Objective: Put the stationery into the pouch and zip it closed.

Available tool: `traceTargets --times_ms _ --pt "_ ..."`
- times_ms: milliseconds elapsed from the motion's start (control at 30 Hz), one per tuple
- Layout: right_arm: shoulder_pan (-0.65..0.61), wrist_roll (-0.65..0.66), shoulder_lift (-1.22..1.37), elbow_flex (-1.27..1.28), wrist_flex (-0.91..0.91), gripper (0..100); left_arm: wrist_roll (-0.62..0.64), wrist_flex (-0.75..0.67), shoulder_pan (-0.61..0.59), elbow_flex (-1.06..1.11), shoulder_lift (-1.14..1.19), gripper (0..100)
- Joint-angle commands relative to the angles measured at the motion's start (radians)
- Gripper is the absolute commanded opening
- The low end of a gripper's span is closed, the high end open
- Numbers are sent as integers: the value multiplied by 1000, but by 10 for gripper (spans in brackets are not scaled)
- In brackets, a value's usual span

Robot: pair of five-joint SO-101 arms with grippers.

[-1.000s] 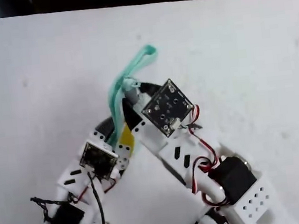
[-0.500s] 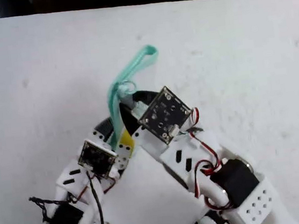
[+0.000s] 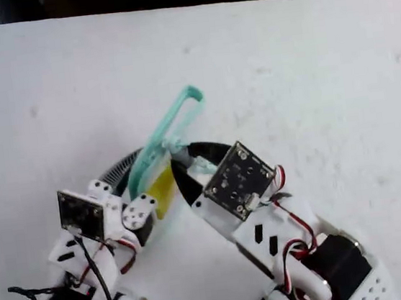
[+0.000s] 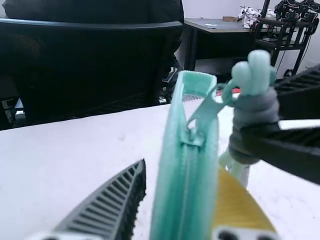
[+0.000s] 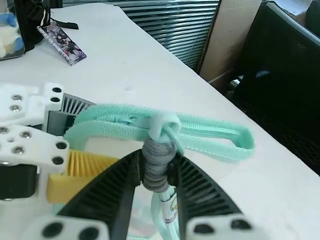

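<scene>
The pouch is stood up on its long edge a bit left of the middle of the table. In the high view it's laid out from roughly 7 o'clock up to 1 o'clock. The slider is parked about midway along the pouch, and the zip is seen closed along the run below it.

The zip pull, a grey-wrapped cord with a teal knot on top, is pinched tight by the right gripper, whose black jaws are closed right onto it.

The lower end of the pouch is straddled by the left gripper, whose jaws are spread. The yellow finger is laid against one side, and the grey finger is angled off the other, with a sliver of table visible between its tip and the fabric.

Room-wise, loads of bare white table is left from 9 o'clock round through 12 to 3. The far edge is found at 12, with a dark chair just past it. The 5 to 7 o'clock side is crowded by both arms, which are angled in toward each other, so the pouch is boxed in there. A printed tag on a black strap is left well apart, near a table edge.
</scene>
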Motion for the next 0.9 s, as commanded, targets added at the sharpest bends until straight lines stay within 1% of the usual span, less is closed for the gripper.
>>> traceTargets --times_ms 0,100,233,433,633,700,867 --pt "36 8 -18 -61 -18 18 11 6 -10 -54 5 203" --pt "88 6 -16 -94 -79 18 11 40 -5 -60 5 203" --pt "96 6 7 -100 -104 18 11 48 -4 -60 5 192" --pt "96 6 125 -100 -99 18 9 38 1 -61 5 20" --pt "96 6 128 -100 -97 18 8 71 64 -72 5 22" --pt "96 6 128 -100 -104 18 -21 81 91 -74 5 22" --pt "102 6 136 -144 -196 18 -54 104 143 -71 5 22"
